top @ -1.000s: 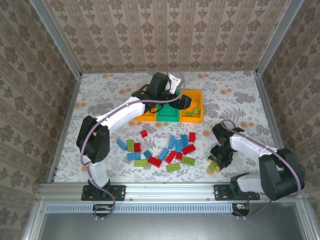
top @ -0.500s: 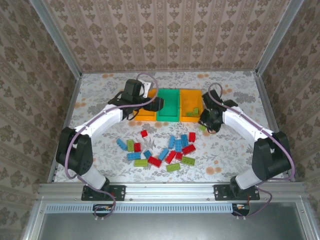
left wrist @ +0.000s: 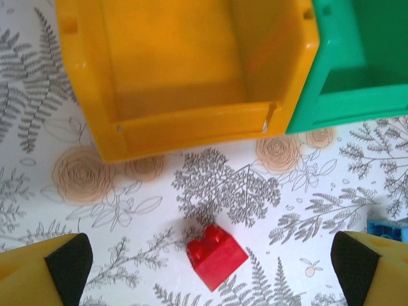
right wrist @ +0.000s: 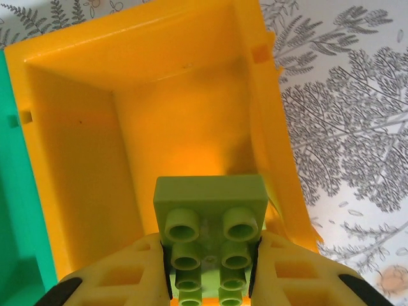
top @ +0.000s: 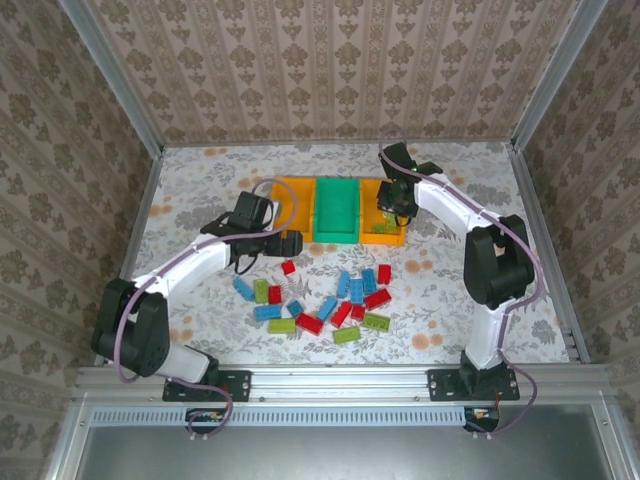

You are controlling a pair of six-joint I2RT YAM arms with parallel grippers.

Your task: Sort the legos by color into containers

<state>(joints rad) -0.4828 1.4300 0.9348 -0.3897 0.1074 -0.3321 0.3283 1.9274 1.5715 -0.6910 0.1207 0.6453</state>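
Drop-off step: the right gripper point(right wrist: 210, 275) clenches a light green lego point(right wrist: 210, 207) over the right orange-yellow bin point(right wrist: 175, 121). Next, I judge, release. The left gripper point(top: 287, 244) hangs spread wide above a red lego point(left wrist: 217, 256).

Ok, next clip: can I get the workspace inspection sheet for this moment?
surface: floral-patterned table, flat, no spills seen.
job's things: left orange bin, green bin and right orange bin joined in a row; red, blue and light green legos lie loose on the table in front of them.
clutter: nothing seen.
grippers: left gripper open above a red lego near the left orange bin; right gripper shut on a light green lego, over the right orange bin.
cables: a purple cable runs along each arm.
surroundings: wallpapered walls and a metal frame around the table.
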